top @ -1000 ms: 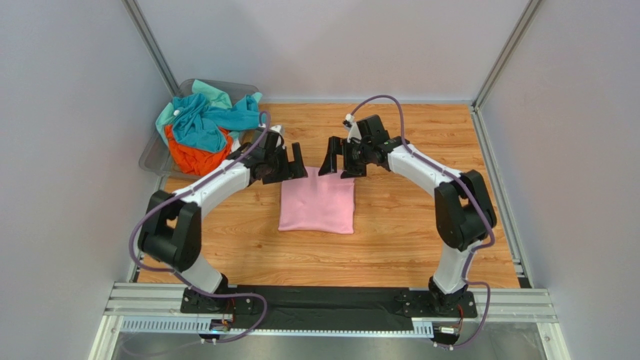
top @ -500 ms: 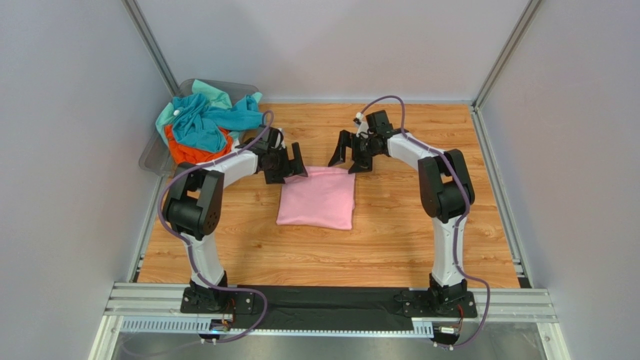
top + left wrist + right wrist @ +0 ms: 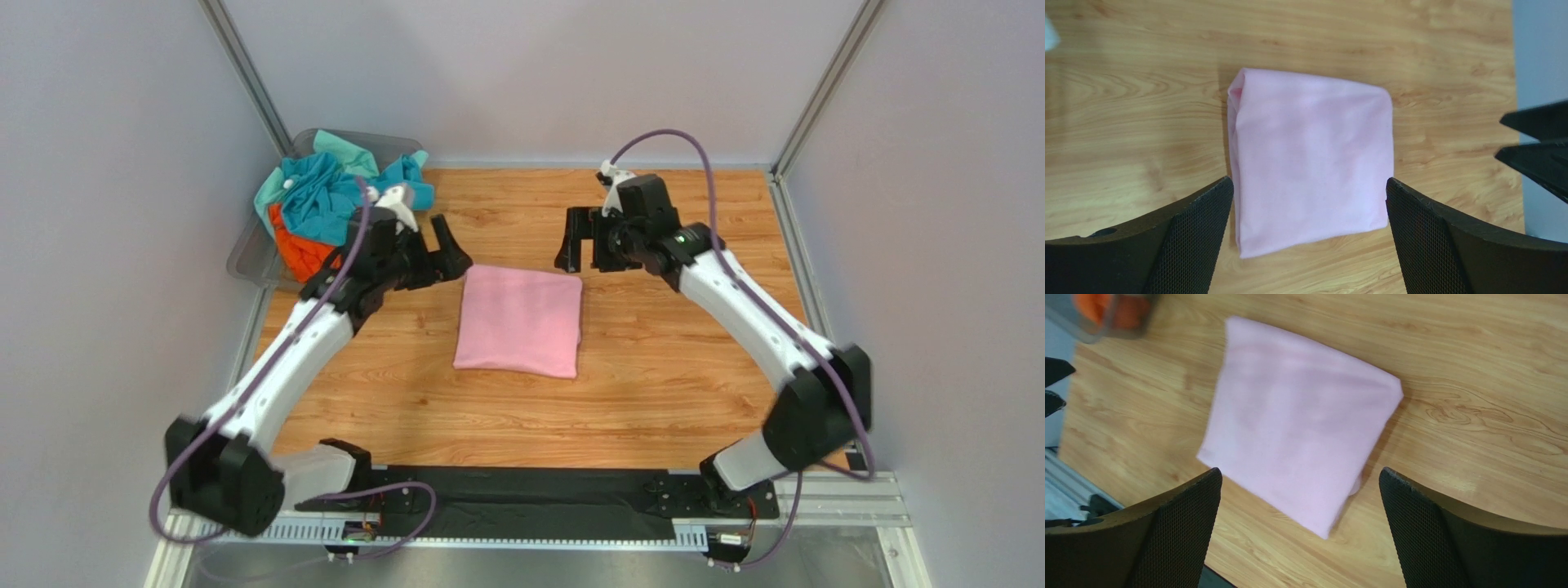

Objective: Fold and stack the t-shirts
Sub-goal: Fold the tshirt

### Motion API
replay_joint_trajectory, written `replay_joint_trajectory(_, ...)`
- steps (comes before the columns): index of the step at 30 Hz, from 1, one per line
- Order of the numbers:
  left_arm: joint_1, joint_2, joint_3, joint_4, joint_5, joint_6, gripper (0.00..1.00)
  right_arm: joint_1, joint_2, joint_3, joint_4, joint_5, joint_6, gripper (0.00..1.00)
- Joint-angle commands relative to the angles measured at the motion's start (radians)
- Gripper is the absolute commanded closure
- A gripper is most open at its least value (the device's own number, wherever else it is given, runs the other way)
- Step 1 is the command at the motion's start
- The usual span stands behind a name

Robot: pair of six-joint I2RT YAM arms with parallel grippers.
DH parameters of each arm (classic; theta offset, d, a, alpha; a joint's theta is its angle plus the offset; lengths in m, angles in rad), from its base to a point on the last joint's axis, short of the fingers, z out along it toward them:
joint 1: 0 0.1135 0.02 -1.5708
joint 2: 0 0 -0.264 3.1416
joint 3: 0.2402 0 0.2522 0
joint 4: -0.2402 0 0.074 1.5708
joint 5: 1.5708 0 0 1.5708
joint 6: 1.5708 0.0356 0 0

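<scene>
The light pink t-shirt (image 3: 520,321) is lying flat in the middle of the wooden table (image 3: 687,392), a little beyond the arm bases, folded into a neat, roughly square packet with one rounded fold edge along its side. Nothing is holding it or touching it. Just past its far left corner the left hand (image 3: 439,255) is hovering above the table, its jaws standing wide apart and gripping nothing; its wrist view is looking straight down on the pink packet, framed between the two jaws. Opposite it, past the shirt's far right corner, the right hand (image 3: 588,254) is hanging over the wood in the same way, spread wide and empty, and its own camera is likewise taking in the whole folded shirt. Farther back, in the far left corner, the grey translucent bin (image 3: 249,263) is sitting against the wall, holding a crumpled heap: a teal t-shirt (image 3: 321,196) on top, a mint green t-shirt (image 3: 350,153) toward the back, an orange t-shirt (image 3: 294,252) low at the near side.
</scene>
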Motion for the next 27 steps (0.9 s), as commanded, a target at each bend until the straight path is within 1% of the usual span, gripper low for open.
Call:
replay_joint_trajectory(1, 0.002, -0.258, -0.119, -0.130, -0.139, -0.018, 0.00, 0.023, -0.209, -0.205, 0.066, 0.166, 0.087, 0.00)
replay_joint_trajectory(2, 0.000, -0.310, -0.147, -0.146, -0.174, -0.030, 0.00, 0.019, -0.261, -0.260, 0.144, 0.155, 0.144, 0.00)
replay_joint_trajectory(3, 0.000, -0.357, -0.200, -0.160, -0.180, -0.059, 0.00, 0.012, -0.273, -0.341, 0.171, 0.125, 0.173, 0.00)
replay_joint_trajectory(4, 0.002, -0.440, -0.225, -0.180, -0.187, -0.074, 0.00, 0.010, -0.276, -0.363, 0.195, 0.100, 0.190, 0.00)
replay_joint_trajectory(6, 0.000, -0.535, -0.294, -0.200, -0.187, -0.107, 0.00, 0.012, -0.257, -0.385, 0.196, 0.019, 0.209, 0.00)
replay_joint_trajectory(9, 0.000, -0.602, -0.355, -0.241, -0.184, -0.142, 0.00, 0.029, -0.189, -0.385, 0.194, -0.006, 0.233, 0.00)
replay_joint_trajectory(12, 0.000, -0.619, -0.411, -0.238, -0.177, -0.163, 0.00, 0.064, -0.116, -0.357, 0.177, 0.008, 0.241, 0.00)
replay_joint_trajectory(14, 0.000, -0.606, -0.441, -0.217, -0.182, -0.168, 0.00, 0.084, -0.071, -0.333, 0.157, 0.032, 0.242, 0.00)
replay_joint_trajectory(17, 0.000, -0.530, -0.448, -0.146, -0.159, -0.151, 0.00, 0.119, -0.033, -0.311, 0.139, 0.084, 0.250, 0.00)
replay_joint_trajectory(18, 0.000, -0.470, -0.442, -0.123, -0.151, -0.150, 0.00, 0.127, -0.025, -0.308, 0.134, 0.096, 0.252, 0.00)
replay_joint_trajectory(20, 0.000, -0.407, -0.411, -0.120, -0.148, -0.139, 0.00, 0.131, -0.008, -0.301, 0.133, 0.113, 0.262, 0.00)
replay_joint_trajectory(21, 0.000, -0.352, -0.403, -0.118, -0.124, -0.137, 0.00, 0.134, 0.000, -0.299, 0.134, 0.136, 0.264, 0.00)
replay_joint_trajectory(23, 0.000, -0.315, -0.403, -0.099, -0.108, -0.134, 0.00, 0.136, 0.032, -0.284, 0.124, 0.143, 0.267, 0.00)
replay_joint_trajectory(25, 0.000, -0.281, -0.411, -0.039, -0.098, -0.128, 0.00, 0.138, 0.058, -0.274, 0.116, 0.135, 0.265, 0.00)
replay_joint_trajectory(26, 0.000, -0.263, -0.426, 0.030, -0.093, -0.113, 0.00, 0.139, 0.064, -0.268, 0.111, 0.130, 0.265, 0.00)
replay_joint_trajectory(27, 0.000, -0.249, -0.431, 0.064, -0.088, -0.104, 0.00, 0.142, 0.066, -0.268, 0.111, 0.132, 0.267, 0.00)
